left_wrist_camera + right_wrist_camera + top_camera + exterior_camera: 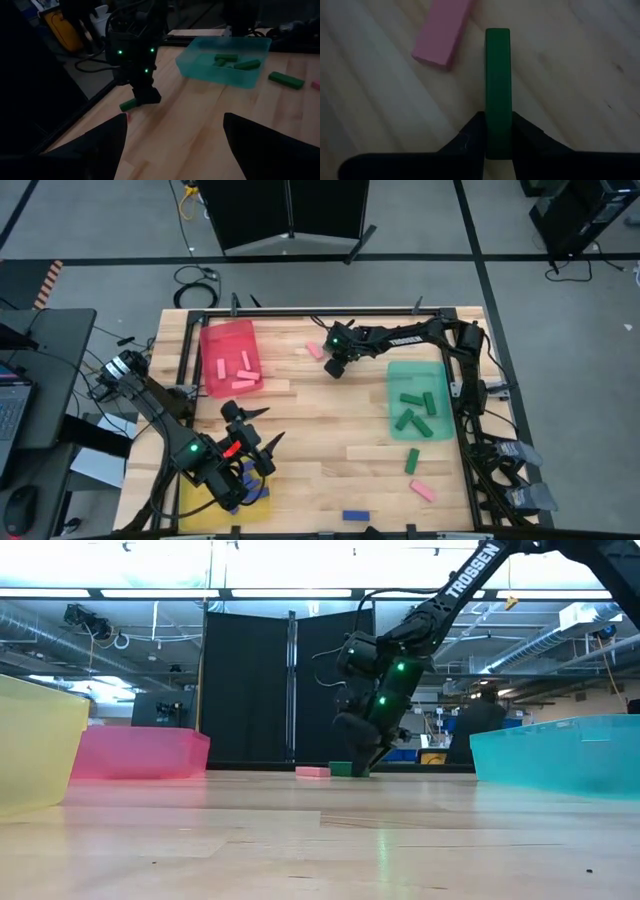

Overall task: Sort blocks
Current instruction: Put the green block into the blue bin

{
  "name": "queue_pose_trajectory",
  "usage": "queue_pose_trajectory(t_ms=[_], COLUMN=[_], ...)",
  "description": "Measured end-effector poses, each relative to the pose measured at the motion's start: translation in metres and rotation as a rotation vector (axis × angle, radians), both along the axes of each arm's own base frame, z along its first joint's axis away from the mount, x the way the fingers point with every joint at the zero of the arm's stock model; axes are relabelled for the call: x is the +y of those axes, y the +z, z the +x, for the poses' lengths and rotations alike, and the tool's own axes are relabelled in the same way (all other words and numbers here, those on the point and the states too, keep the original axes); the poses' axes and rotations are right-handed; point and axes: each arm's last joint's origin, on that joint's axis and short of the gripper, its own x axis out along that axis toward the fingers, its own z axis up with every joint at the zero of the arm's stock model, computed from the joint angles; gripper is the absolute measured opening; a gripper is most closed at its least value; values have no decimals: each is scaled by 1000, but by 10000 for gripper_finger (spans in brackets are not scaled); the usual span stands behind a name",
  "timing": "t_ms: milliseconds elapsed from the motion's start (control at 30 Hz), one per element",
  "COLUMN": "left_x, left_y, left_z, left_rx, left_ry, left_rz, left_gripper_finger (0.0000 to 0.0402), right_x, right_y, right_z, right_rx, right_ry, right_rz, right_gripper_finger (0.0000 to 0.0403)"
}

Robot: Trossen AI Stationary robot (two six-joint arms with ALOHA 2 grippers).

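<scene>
My right gripper (336, 367) reaches to the far middle of the table and is shut on a green block (498, 75). The low view shows that block (342, 769) down at the table top. A pink block (442, 32) lies flat just beside it (315, 351). My left gripper (268, 427) hovers open near the table's near left, above the yellow tray (262, 502); in its wrist view its fingers (100, 145) frame bare wood. Loose green (411, 461), pink (423, 491) and blue (357, 516) blocks lie flat near the right and near edges. My right gripper pinches the green block between its two fingertips (472, 132), one on each long side, at the block's near end (498, 125). It comes from above, slanting down. The rest of the block sticks out ahead of the fingers. It sits low on the table (128, 105).
A red tray (231, 358) at the far left holds pink blocks. The green tray (420, 400) on the right holds several green blocks. The yellow tray holds blue blocks under my left arm. Bare wood lies in the table's middle.
</scene>
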Motion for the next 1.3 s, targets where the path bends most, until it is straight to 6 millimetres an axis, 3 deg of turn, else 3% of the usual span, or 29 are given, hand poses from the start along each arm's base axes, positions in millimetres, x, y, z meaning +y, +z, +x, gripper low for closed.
queue_pose_trajectory(t_ms=[133,233,400,533,667,867,1033,1300], left_x=[1,4,24,47,80,151,204,256], left_y=[0,0,-1,-3,-2,-3,-4,-21], left_z=[0,4,21,38,61,85,88,109], left_rx=[-10,-16,50,160,221,240,278,313], left_ry=[7,27,72,87,110,197,275,185], left_rz=[-11,-18,-51,-42,-66,-310,-339,-368], left_gripper_finger=[337,336,325,311,295,278,276,276], right_x=[10,24,68,107,144,183,203,208], right_y=[14,46,99,142,158,144,117,80], right_z=[-5,-8,-25,-56,-95,-148,-176,-202], right_rx=[36,2,-51,-151,-192,-182,-135,-39], right_ry=[-19,-26,9,-2,-56,-196,-288,-526], right_rz=[-48,-115,-219,-238,-220,-136,-84,-20], right_gripper_finger=[70,70,70,70,70,70,70,70])
